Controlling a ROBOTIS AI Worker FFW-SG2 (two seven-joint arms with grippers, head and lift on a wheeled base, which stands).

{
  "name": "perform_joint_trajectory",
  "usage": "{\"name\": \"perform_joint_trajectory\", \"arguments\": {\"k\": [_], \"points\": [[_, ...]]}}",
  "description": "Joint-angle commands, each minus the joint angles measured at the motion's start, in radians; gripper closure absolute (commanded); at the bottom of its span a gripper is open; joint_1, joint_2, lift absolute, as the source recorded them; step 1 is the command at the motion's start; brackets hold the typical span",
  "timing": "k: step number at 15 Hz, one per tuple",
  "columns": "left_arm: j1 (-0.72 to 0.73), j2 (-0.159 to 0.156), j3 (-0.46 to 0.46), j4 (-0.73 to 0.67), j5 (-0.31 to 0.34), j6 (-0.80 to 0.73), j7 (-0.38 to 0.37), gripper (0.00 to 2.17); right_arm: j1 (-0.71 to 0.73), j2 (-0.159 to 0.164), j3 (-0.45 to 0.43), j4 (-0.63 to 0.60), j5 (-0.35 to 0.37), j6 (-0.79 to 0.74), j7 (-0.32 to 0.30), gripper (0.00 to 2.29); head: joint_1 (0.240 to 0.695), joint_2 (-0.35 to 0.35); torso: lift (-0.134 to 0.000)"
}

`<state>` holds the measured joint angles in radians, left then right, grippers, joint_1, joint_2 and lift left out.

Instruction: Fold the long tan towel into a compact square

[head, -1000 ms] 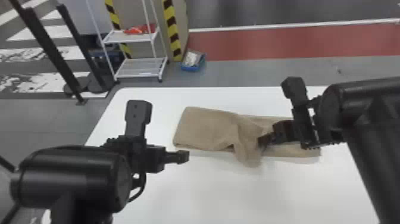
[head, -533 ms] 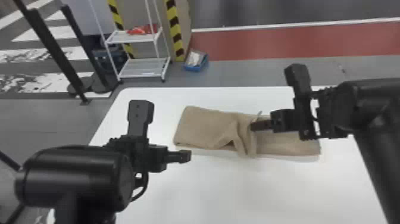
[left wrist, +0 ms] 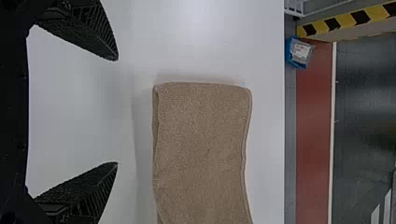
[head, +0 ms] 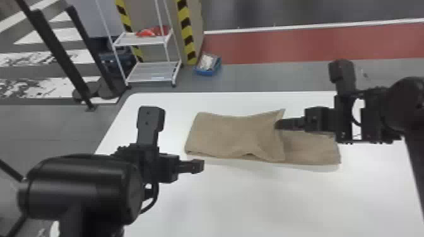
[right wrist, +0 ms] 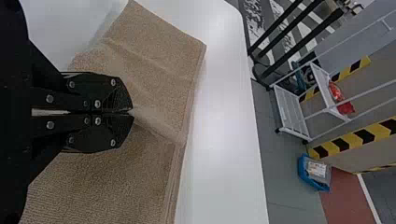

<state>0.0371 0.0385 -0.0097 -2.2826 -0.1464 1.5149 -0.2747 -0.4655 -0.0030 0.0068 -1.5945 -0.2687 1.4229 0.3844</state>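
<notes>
- Head view: one towel (head: 227, 135) lies on one white table (head: 268, 198). Its long axis goes from left to right, and the right end comes slightly nearer to the robot.
- In this view, the right gripper (head: 279, 124) pinches the raised edge of the upper layer, which makes a small peak pointing away from the robot. This hides a part of the towel's right half.
- Also here, the left gripper (head: 202, 166) is near the towel's left end, on the robot's side, and apart from it. Behind the table are one cart (head: 142, 41) with two shelves and one blue bin (head: 206, 72).
- Left wrist view: the left gripper (left wrist: 116, 112) has its two fingers spread, with nothing between them. The towel's left end is seen well, but the rest is cut off.
- Right wrist view: the two fingers of the right gripper (right wrist: 132, 112) are pressed together on a pinch of towel. The cloth between the tips is hard to make out. The right end of the towel is cut off.
</notes>
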Motion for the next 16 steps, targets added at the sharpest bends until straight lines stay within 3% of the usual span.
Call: {"name": "perform_joint_trajectory", "arguments": {"k": [1,5,8,12,14,16], "points": [[-0.002,0.000,-0.010,0.000,-0.005,0.000,0.002,0.08,0.002,0.004,-0.050,-0.004,-0.040,0.006,0.004,1.12,0.695,0.164,-0.124],[0.001,0.000,-0.009,-0.002,-0.009,0.003,0.002,0.08,0.013,0.004,-0.105,-0.024,-0.057,0.012,0.004,1.12,0.695,0.148,-0.124],[-0.003,0.000,-0.007,0.000,-0.009,0.003,0.006,0.08,0.015,0.004,-0.108,0.028,-0.044,-0.034,0.008,1.12,0.695,0.138,-0.124],[-0.008,-0.002,-0.006,0.000,-0.007,0.000,0.017,0.08,0.013,0.004,-0.168,-0.025,-0.113,0.058,0.007,1.12,0.695,0.134,-0.124],[-0.008,-0.002,-0.009,0.000,-0.007,0.000,0.018,0.08,0.036,0.004,-0.180,-0.005,-0.093,0.009,0.008,1.12,0.695,0.132,-0.124],[-0.009,-0.003,-0.010,0.006,-0.009,-0.003,0.020,0.08,0.033,-0.017,-0.197,0.033,-0.095,-0.022,0.011,1.12,0.695,0.126,-0.124]]}}
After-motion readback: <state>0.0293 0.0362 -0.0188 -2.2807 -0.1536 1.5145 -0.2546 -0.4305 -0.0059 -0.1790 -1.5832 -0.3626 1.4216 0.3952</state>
